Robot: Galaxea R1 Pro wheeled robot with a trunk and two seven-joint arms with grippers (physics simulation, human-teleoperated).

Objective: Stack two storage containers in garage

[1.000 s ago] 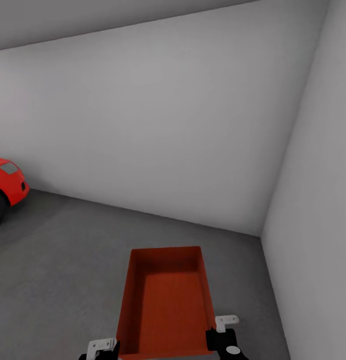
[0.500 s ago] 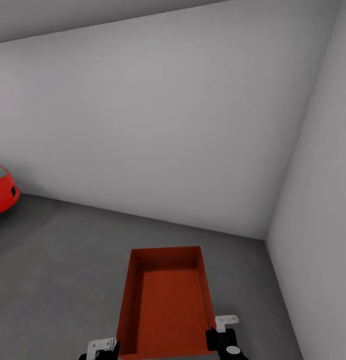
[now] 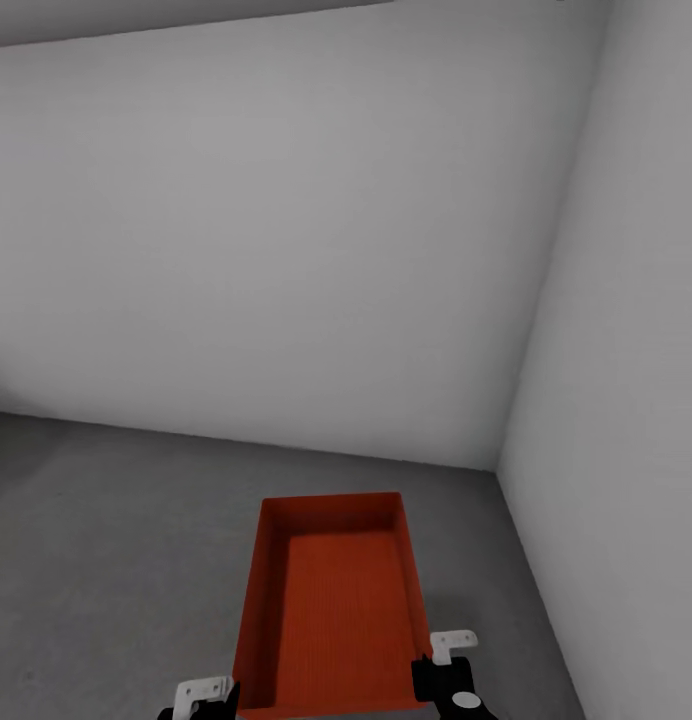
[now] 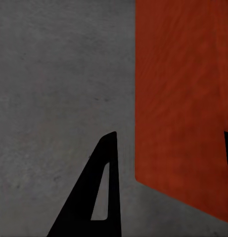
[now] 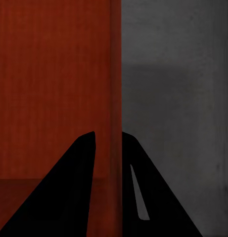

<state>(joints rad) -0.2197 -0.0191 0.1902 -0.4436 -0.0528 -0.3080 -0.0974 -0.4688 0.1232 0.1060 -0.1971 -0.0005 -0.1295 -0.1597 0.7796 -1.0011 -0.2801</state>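
One red-orange rectangular open-top storage container [image 3: 334, 610] with thin walls is sitting at the lower centre of the head frame, nothing lying inside it, carried above the dark grey speckled concrete floor [image 3: 106, 540]. Two grippers are flanking its near end: the right gripper [image 5: 109, 182] is pinching the container's side wall between its dark fingers, while the left gripper [image 4: 168, 182] is straddling the opposite wall, contact unclear. Two plain white-grey walls [image 3: 286, 250] are meeting at the right.

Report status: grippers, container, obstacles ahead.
Right gripper shut on container wall; left gripper at its opposite wall, grip unclear. Container carried over garage floor. Corner walls ahead.
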